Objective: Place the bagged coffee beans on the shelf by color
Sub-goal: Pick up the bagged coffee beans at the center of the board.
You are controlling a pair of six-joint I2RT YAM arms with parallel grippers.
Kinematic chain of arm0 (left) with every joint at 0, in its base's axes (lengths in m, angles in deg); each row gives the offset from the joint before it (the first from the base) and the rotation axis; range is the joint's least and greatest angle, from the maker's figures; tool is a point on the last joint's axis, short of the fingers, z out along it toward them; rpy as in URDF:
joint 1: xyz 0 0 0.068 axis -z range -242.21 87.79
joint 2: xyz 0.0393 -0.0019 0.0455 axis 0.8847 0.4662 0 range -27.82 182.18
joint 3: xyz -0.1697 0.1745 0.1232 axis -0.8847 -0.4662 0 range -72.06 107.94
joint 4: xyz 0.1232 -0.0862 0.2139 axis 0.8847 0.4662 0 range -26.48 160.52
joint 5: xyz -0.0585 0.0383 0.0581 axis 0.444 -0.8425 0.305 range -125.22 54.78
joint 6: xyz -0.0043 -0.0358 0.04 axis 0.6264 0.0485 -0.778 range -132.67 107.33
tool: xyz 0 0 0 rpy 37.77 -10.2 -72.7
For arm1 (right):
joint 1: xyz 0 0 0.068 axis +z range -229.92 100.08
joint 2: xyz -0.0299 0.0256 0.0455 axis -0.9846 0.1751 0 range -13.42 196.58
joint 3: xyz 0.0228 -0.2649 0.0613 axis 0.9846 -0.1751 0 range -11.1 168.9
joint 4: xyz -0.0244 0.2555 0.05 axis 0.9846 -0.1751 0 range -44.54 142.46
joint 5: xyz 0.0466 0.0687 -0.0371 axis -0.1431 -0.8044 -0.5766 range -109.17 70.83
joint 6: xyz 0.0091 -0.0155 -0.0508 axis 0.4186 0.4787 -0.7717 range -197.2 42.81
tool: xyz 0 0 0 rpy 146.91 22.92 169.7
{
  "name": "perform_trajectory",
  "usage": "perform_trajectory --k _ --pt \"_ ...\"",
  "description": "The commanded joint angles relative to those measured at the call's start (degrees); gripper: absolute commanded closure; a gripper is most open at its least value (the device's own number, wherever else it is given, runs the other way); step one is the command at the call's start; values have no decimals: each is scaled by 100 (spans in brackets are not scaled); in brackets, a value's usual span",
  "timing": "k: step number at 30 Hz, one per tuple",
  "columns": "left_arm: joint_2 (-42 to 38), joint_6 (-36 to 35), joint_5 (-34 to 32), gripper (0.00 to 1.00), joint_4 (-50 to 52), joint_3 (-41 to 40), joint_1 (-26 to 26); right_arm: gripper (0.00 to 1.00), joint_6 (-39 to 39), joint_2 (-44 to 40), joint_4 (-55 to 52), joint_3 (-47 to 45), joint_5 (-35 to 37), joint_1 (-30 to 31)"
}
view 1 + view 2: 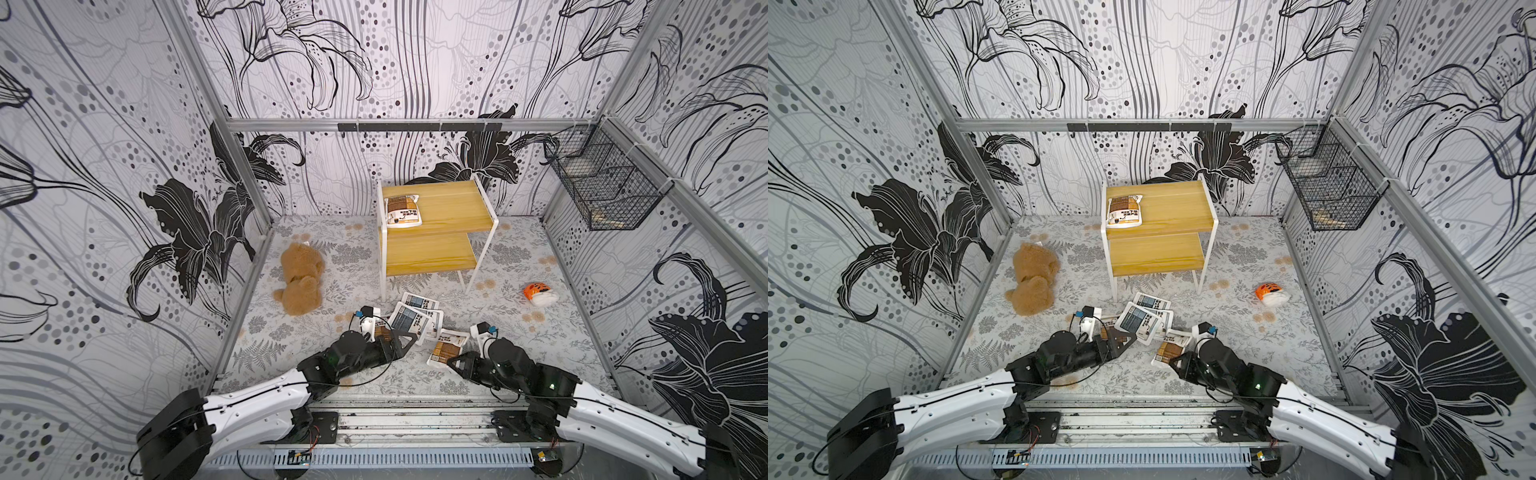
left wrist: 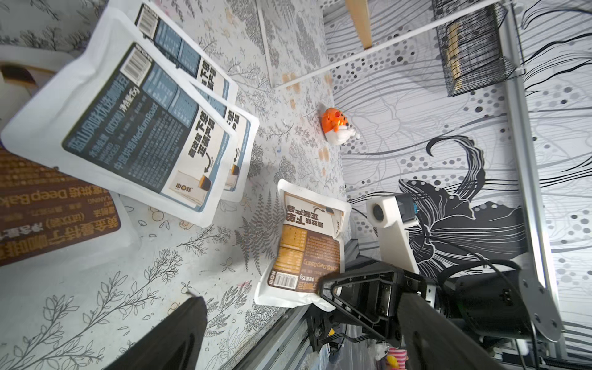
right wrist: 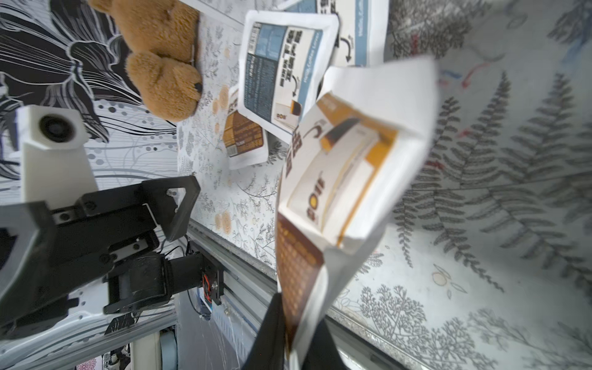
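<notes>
The shelf [image 1: 449, 208] stands at the back with one brown-label coffee bag [image 1: 403, 210] on its upper yellow board. Three grey-blue bags [image 1: 409, 320] overlap in a pile in front of it, and they take up the upper left of the left wrist view [image 2: 128, 128]. Another brown bag [image 2: 48, 205] lies partly under that pile. My left gripper [image 1: 395, 338] hovers open at the pile's near edge, holding nothing. My right gripper [image 1: 451, 360] is shut on the near edge of a brown bag [image 3: 346, 179], which is tilted up off the floor [image 2: 307, 243].
A brown plush bear [image 1: 299, 274] lies left of the shelf. A small orange-and-white toy [image 1: 539, 293] sits to the right. A black wire basket [image 1: 598, 183] hangs on the right wall. The metal rail [image 1: 415, 415] runs along the front edge.
</notes>
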Motion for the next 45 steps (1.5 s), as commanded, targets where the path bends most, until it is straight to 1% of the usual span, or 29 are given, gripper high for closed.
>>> perform_trajectory --k 1,4,7,10,15,19,25,28,31,34,37,40,42,43,44,45 --pt "-356 -168 387 2 100 -53 -219 86 -920 -301 -492 449 -35 31" --pt "-605 -167 801 2 -40 62 -437 86 -1697 -4 -373 1083 -359 30" --pt "-709 -139 1223 2 -307 267 -590 86 -2431 642 -356 1827 -756 30" --pt "-822 -218 1381 2 -210 579 -669 87 -2956 1205 -373 2427 -1031 27" --pt "-1037 -382 1350 2 317 976 -855 87 -3350 1730 -252 3002 -1316 31" --pt "-890 -403 1507 0 182 1152 -902 87 -3408 2000 -24 3158 -1457 34" --pt "-620 -482 1711 6 -30 1342 -915 87 -3460 2118 53 3334 -1578 31" --pt "-431 -847 1948 9 331 1662 -999 88 -3634 2279 -207 3580 -1825 22" --pt "-214 -1168 2417 14 531 1976 -1196 88 -3794 2519 -488 3845 -2120 22" --pt "16 -1714 2949 14 1026 2426 -1436 90 -4016 2721 -811 4124 -2296 7" --pt "289 -2389 3438 14 1770 2901 -1622 90 -4241 2893 -1175 4407 -2383 -109" --pt "585 -3486 3327 14 3122 3538 -1695 90 -4394 3018 -1397 4574 -2578 -331" --pt "811 -4116 3220 14 3833 3943 -1698 90 -4476 3107 -1497 4658 -2738 -495" --pt "943 -4410 3159 17 4162 4133 -1701 90 -4515 3164 -1542 4706 -2776 -542" --pt "1045 -4652 3214 22 4302 4233 -1700 90 -4589 3232 -1602 4760 -2802 -565" --pt "1112 -4848 3208 22 4451 4318 -1703 90 -4627 3294 -1644 4815 -2816 -579"
